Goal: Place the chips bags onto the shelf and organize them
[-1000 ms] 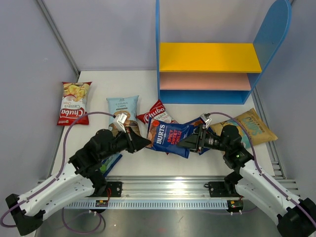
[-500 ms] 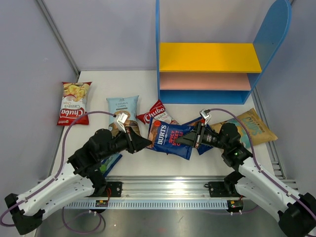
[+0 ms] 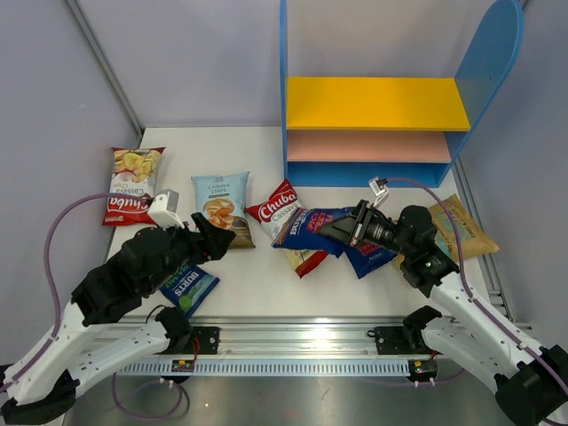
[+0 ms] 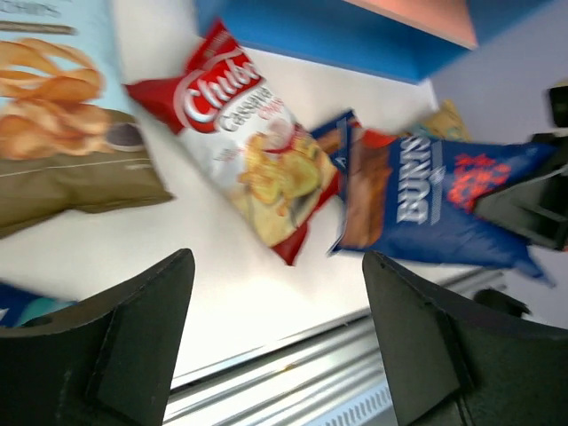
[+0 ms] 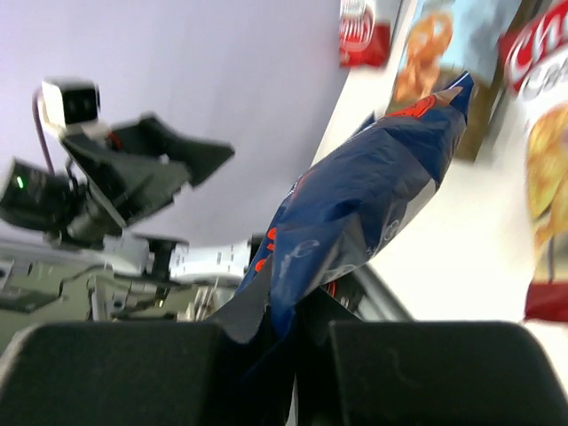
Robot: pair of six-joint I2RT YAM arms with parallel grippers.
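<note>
Your right gripper (image 3: 348, 229) is clamped on the right end of the dark blue Burts bag (image 3: 312, 227). The bag's long axis runs from 3 to 9 o'clock. The shelf (image 3: 377, 102) lies at 12 o'clock, nearer this arm. The left gripper (image 3: 216, 240) stands wide and empty.

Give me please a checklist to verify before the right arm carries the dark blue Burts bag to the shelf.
1. The right gripper is shut on the Burts bag: ok, it pinches one end.
2. The left gripper is open and apart from that bag: ok.
3. The held bag is clear of the Chuba bag below it: cannot tell, they overlap in the top view.
4. The yellow board and pink board of the shelf are free for a bag: ok, both bare.
5. The grip is firm enough for the carry: cannot tell, only the bag's edge sits between the fingers.
</note>
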